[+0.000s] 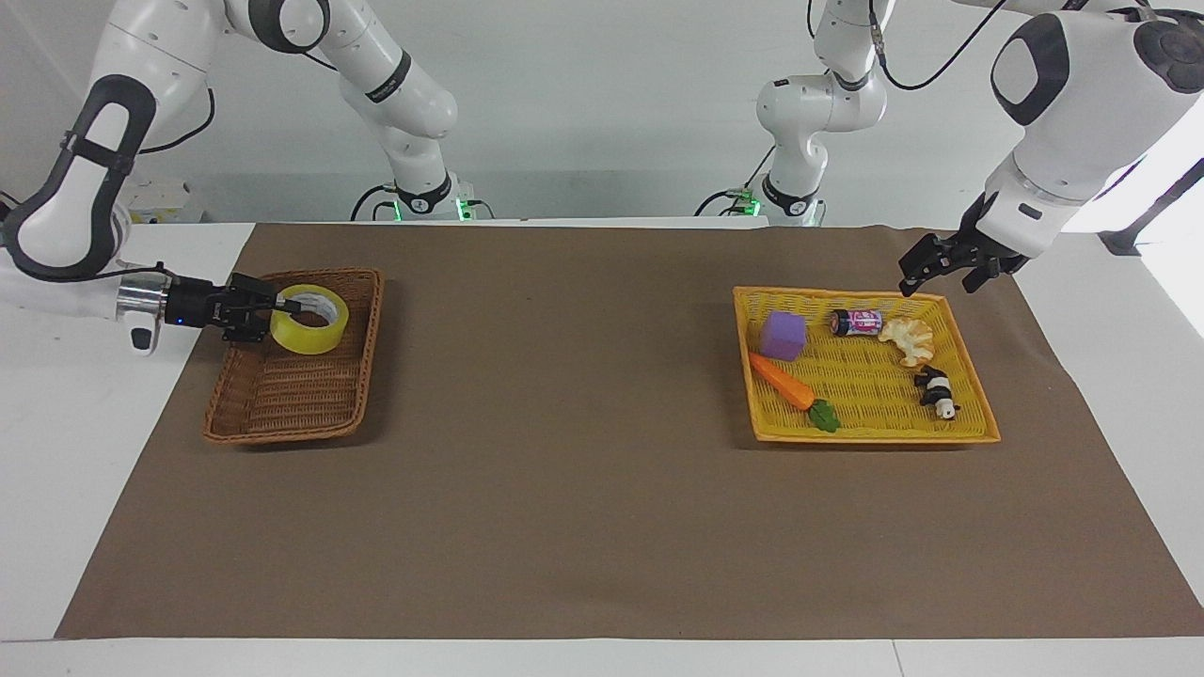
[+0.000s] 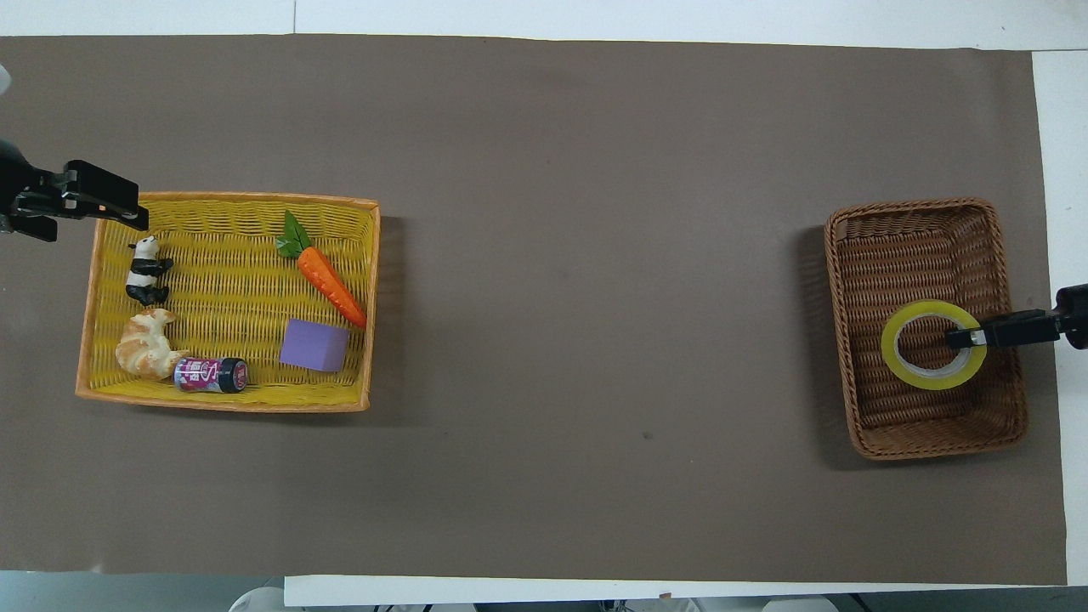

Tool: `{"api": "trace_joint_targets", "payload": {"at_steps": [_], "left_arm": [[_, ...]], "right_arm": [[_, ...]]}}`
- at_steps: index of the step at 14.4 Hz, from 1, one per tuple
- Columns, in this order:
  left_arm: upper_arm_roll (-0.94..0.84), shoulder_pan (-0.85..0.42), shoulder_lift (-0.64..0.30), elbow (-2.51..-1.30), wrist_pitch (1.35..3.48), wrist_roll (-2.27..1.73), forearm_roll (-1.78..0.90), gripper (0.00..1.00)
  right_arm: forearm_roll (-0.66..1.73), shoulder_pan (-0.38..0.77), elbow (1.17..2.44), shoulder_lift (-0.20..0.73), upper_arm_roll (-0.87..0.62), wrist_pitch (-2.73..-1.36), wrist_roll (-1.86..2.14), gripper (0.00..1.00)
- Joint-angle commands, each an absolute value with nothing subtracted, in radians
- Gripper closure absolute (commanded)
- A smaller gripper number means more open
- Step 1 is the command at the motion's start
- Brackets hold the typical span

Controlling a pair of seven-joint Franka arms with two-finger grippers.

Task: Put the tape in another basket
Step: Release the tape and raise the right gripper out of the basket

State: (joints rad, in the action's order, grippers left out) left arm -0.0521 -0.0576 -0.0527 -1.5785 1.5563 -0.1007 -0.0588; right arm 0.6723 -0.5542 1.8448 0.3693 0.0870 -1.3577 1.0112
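Note:
The yellow roll of tape (image 1: 308, 320) (image 2: 933, 344) is at about the rim of the dark brown wicker basket (image 1: 282, 434) (image 2: 935, 449), in the half nearer to the robots. My right gripper (image 1: 282, 306) (image 2: 965, 337) reaches in level from the table's edge. It is shut on the roll across its width, with one finger on each flat side. My left gripper (image 1: 941, 273) (image 2: 119, 206) hangs open and holds nothing. It is over the corner of the yellow basket (image 1: 875, 437) (image 2: 229, 406) at the left arm's end.
In the yellow basket lie a purple cube (image 1: 783, 336), a toy carrot (image 1: 785, 383), a small can (image 1: 856, 322), an orange-and-white animal figure and a panda figure (image 1: 936, 391). A brown mat (image 1: 564, 489) covers the table between the two baskets.

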Motion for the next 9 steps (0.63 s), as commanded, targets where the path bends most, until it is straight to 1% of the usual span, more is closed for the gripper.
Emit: {"api": "trace_joint_targets", "payload": {"at_steps": [1, 4, 6, 9], "left_arm": [[-0.054, -0.054, -0.043, -1.589, 1.545, -0.100, -0.044, 0.00], [-0.054, -0.052, -0.043, -1.588, 1.543, -0.100, -0.044, 0.00], [-0.054, -0.052, -0.043, -1.588, 1.545, -0.100, -0.044, 0.00], [-0.054, -0.052, -0.043, -1.588, 1.545, -0.100, -0.044, 0.00]], "right_arm": [[0.657, -0.568, 1.830, 0.371, 0.075, -1.353, 1.026, 0.00], [0.655, -0.568, 1.822, 0.370, 0.077, -1.353, 1.026, 0.00], [0.632, -0.555, 1.792, 0.361, 0.077, -1.358, 1.025, 0.00], [0.568, -0.531, 1.766, 0.305, 0.071, -1.391, 1.016, 0.00]]}}
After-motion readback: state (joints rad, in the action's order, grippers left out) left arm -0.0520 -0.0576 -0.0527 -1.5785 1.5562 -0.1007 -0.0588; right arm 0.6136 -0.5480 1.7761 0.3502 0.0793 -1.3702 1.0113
